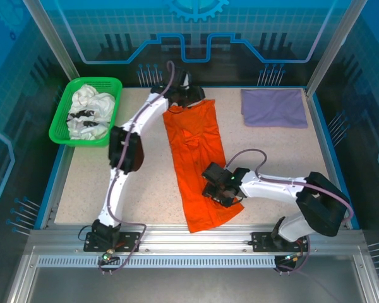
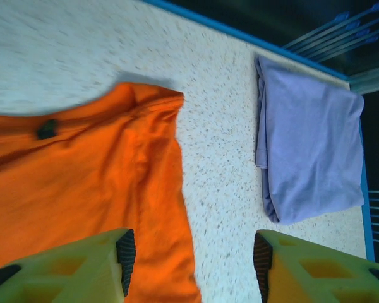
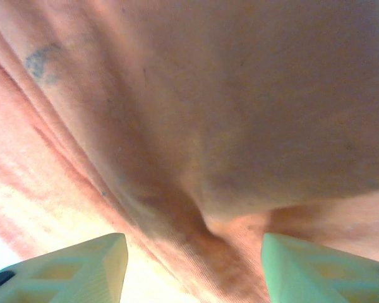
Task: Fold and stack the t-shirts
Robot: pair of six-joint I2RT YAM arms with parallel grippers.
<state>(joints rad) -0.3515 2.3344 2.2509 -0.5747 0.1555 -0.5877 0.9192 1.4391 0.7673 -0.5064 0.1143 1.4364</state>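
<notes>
Now, top view, shirt in work: bright orange cloth t-shirt (image 1: 192, 158) lies as a long narrow strip down the middle of the speckled beige table (image 1: 88, 189), slightly slanted.
Top view, folded item: pale lavender cloth t-shirt (image 1: 273, 107), a flat rectangle at the far right corner, well apart from the orange one.
Top view, unsorted stock: white cloth t-shirts with black print (image 1: 88, 110), crumpled inside the green plastic mesh basket (image 1: 62, 126) at far left.
Top view, arms: left gripper (image 1: 183, 101) at the strip's far end; right gripper (image 1: 213, 188) over its near part.
Left wrist view, claw: left gripper (image 2: 194, 255) spread wide, nothing between the fingers; one finger over orange cloth (image 2: 82, 177), the other over bare table (image 2: 221, 158).
Left wrist view, surroundings: lavender shirt (image 2: 309, 145) beyond, by the blue edge.
Right wrist view, claw: right gripper (image 3: 194, 252) spread wide, close above creased orange fabric (image 3: 240, 113); a fold runs down between the fingers, no pinch seen.
</notes>
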